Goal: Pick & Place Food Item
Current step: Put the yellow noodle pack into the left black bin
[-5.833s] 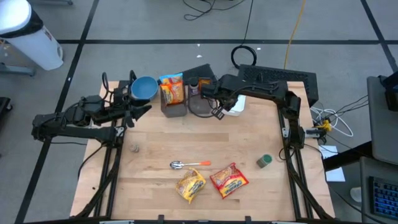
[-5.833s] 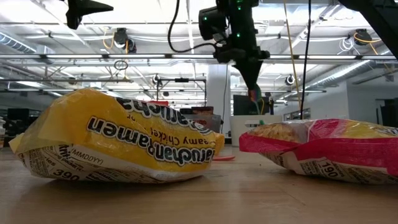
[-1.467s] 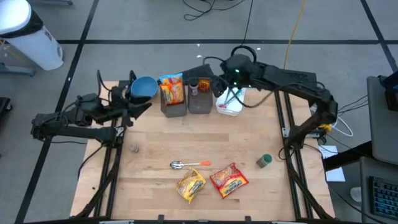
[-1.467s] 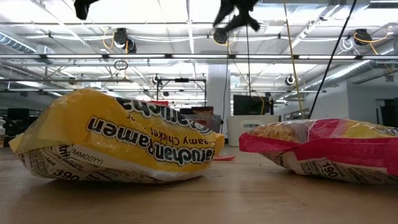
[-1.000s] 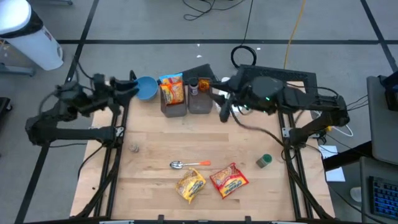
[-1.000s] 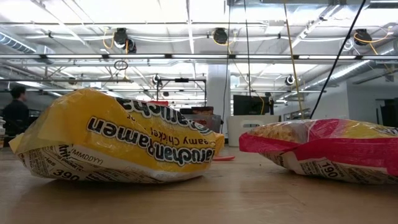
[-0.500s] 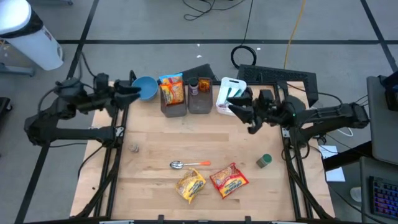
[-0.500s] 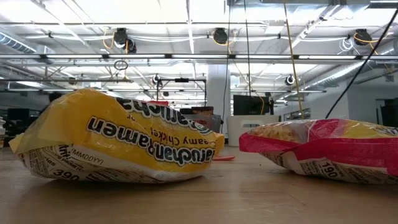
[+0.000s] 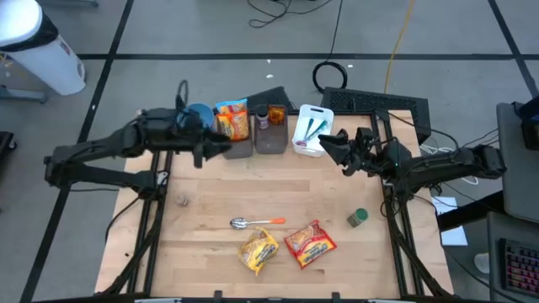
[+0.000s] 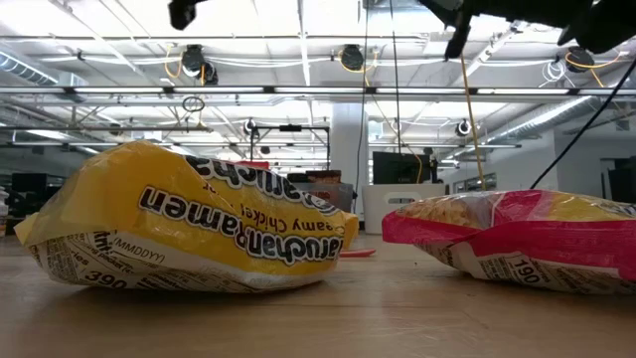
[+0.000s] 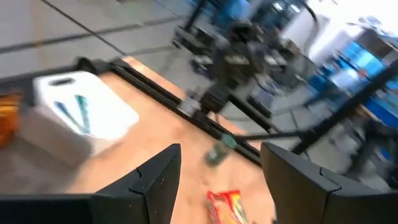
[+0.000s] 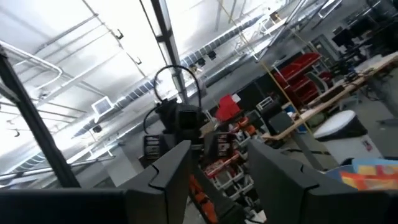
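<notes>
The left gripper (image 9: 221, 141) is up in the air by the two grey bins at the back of the table (image 9: 337, 202). Its fingers are spread apart and hold nothing. The right gripper (image 9: 324, 145) hangs near the white container (image 9: 312, 130), fingers apart and empty too. The yellow ramen pack (image 9: 258, 250) and the red ramen pack (image 9: 310, 243) lie side by side at the front edge, near the spoon (image 9: 257, 222).
</notes>
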Robot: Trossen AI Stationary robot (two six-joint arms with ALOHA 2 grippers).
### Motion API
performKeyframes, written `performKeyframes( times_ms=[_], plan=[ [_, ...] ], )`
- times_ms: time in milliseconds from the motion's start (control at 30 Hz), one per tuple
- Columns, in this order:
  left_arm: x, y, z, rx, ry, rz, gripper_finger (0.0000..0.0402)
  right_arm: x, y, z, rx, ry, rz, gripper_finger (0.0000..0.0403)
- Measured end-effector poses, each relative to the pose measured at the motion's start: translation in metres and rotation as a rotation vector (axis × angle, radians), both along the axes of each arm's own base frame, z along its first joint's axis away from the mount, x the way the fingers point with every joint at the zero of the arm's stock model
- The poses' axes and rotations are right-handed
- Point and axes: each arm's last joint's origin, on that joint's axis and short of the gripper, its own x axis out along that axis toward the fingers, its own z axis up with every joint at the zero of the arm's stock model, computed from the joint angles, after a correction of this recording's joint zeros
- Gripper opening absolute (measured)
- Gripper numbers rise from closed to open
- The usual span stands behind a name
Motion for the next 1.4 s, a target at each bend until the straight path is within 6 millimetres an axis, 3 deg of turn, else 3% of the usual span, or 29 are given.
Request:
performKeyframes(
  times_ms=[333,433,667,900,1167,1400],
  plan=[
    [0.041,-0.002,-0.013,-0.014,-0.005,-0.208,0.0230,0.000,-0.009,-0.007,-0.039,0.136,0.013,0.0155],
    [0.043,-0.002,-0.015,-0.023,0.000,-0.232,0.0230,0.003,-0.008,0.004,-0.084,0.240,0.024,0.0155],
    [0.042,-0.003,-0.017,-0.034,0.024,-0.243,0.0230,0.011,-0.003,0.047,-0.274,0.671,0.056,0.0155],
    [0.036,-0.014,-0.038,-0.130,0.247,-0.313,0.0230,0.027,-0.004,0.066,-0.360,0.820,0.069,0.0155],
    [0.020,-0.033,-0.061,-0.185,0.551,-0.381,0.0230,0.046,-0.006,0.051,-0.372,0.891,0.083,0.0155],
    [-0.017,-0.045,-0.072,-0.203,0.833,-0.355,0.0230,0.052,-0.007,0.047,-0.370,0.899,0.080,0.0155]
  ],
)
